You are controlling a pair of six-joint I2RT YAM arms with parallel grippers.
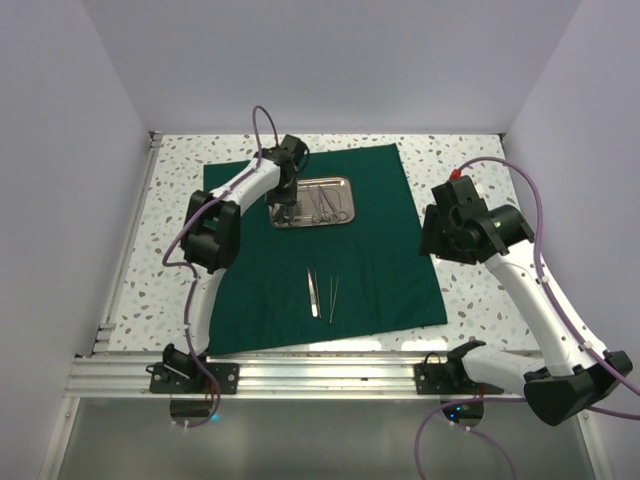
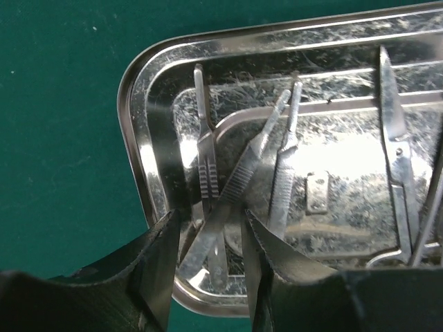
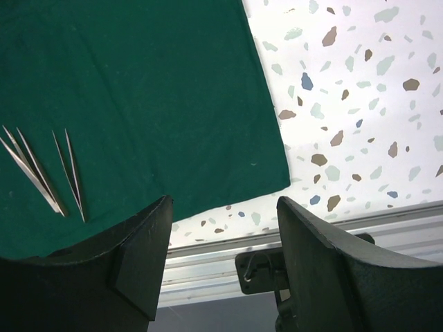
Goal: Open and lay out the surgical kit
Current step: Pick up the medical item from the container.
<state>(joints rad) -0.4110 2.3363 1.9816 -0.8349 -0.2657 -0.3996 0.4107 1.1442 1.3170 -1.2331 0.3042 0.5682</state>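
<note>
- Right gripper (image 3: 221,207): fingers spread wide, holding nothing. Between them show the green cloth (image 3: 138,69) corner, the speckled table (image 3: 346,83) and a metal rail (image 3: 208,259).
- Two tweezers (image 3: 81,211) lie on the cloth, left of its left finger.
- Left gripper (image 2: 208,228): fingers narrowly apart, straddling the handle ends of two crossed scalpels (image 2: 206,173) beside a third, apparently not touching them.
- Scissors (image 2: 396,166) lie right of its right finger.
- All sit in the shiny, scratched steel tray (image 2: 135,138), on the flat-spread cloth.

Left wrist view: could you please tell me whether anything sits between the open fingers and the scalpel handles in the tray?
Nothing visible does. The open left gripper straddles the scalpel handles at the tray end, though the handles cross one another.
</note>
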